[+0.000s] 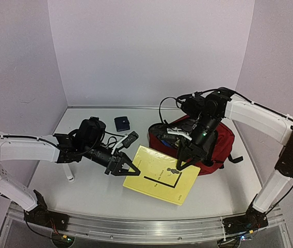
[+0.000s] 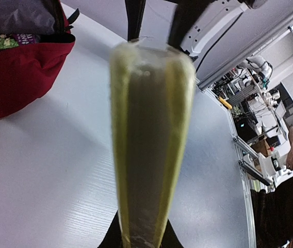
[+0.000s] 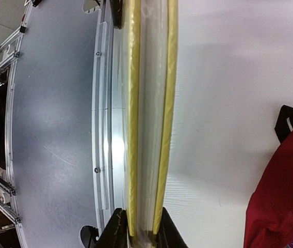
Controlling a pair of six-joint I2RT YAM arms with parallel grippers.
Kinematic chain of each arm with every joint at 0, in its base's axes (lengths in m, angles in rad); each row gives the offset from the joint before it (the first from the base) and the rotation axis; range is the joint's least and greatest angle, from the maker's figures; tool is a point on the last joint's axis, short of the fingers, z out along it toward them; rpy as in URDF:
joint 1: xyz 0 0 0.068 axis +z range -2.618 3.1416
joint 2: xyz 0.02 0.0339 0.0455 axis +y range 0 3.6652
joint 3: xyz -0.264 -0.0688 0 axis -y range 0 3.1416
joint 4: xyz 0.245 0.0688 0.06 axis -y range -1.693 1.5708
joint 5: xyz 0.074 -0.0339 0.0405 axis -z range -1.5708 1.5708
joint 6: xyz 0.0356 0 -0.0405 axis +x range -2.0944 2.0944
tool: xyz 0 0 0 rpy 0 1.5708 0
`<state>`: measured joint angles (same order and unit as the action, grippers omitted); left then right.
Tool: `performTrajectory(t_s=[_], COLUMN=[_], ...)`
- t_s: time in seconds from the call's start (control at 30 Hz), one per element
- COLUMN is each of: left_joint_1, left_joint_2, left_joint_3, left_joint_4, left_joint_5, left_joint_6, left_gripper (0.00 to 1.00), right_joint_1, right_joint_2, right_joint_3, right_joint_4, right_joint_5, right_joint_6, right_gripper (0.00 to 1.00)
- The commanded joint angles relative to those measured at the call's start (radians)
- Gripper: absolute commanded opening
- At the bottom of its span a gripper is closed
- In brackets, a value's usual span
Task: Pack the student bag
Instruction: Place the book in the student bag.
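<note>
The yellow book (image 1: 159, 173) is pinched at adjoining edges by the left gripper (image 1: 128, 168) and the right gripper (image 1: 182, 165) (seemingly a handover or a shared carry) and held just before the open-mouthed student bag (image 1: 216, 139), which lies at the far right of the table (image 1: 84, 194).

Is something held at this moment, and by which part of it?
The yellow book: the left gripper grips its left edge, and the right gripper grips its far edge, next to the student bag.

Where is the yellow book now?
In the top view the yellow book is central, between the left gripper and right gripper, just left of the student bag.
</note>
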<state>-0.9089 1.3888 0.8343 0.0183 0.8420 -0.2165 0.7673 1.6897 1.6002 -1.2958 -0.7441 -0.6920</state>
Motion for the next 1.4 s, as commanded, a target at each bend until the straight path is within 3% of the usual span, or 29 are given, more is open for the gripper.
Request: performTrajectory(t_s=[0.0, 0.2, 0.3, 0.4, 0.6, 0.93, 1.0, 1.07, 1.2, 1.23, 1.37], left_joint_1=[0.028, 0.105, 0.127, 0.137, 0.137, 0.137, 0.137, 0.138, 0.137, 0.137, 0.137], left_joint_2=[-0.022, -0.096, -0.131, -0.168, -0.195, -0.261, -0.276, -0.288, -0.307, -0.307, -0.295], left_joint_3=[-0.047, -0.14, -0.147, -0.159, -0.17, -0.245, -0.263, -0.278, -0.311, -0.323, -0.349], left_joint_4=[0.201, 0.323, 0.308, 0.322, 0.34, 0.344, 0.347, 0.351, 0.375, 0.387, 0.446], left_joint_5=[-0.055, -0.207, -0.288, -0.371, -0.5, -0.649, -0.662, -0.669, -0.69, -0.691, -0.682], left_joint_6=[-0.186, -0.398, -0.475, -0.562, -0.693, -0.77, -0.779, -0.787, -0.807, -0.815, -0.839], left_gripper=[0.0, 0.0, 0.0, 0.0, 0.0, 0.0, 0.0, 0.0, 0.0, 0.0, 0.0], right_joint_1=[-0.013, -0.21, -0.218, -0.218, -0.215, -0.214, -0.215, -0.213, -0.19, -0.177, -0.137], right_joint_2=[-0.038, -0.066, -0.061, -0.025, 0.066, 0.214, 0.239, 0.26, 0.251, 0.241, 0.205], right_joint_3=[0.064, 0.058, 0.019, -0.028, -0.088, -0.174, -0.171, -0.161, -0.111, -0.086, 0.021], right_joint_4=[0.166, 0.466, 0.548, 0.59, 0.642, 0.736, 0.742, 0.742, 0.733, 0.724, 0.673], right_joint_5=[0.067, 0.361, 0.601, 0.729, 0.786, 0.924, 0.95, 0.957, 0.931, 0.912, 0.838], right_joint_6=[0.136, 0.406, 0.408, 0.366, 0.328, 0.282, 0.277, 0.278, 0.309, 0.324, 0.377], right_gripper=[0.55, 0.66, 0.64, 0.6, 0.63, 0.61, 0.57, 0.45, 0.04, 0.0, 0.0])
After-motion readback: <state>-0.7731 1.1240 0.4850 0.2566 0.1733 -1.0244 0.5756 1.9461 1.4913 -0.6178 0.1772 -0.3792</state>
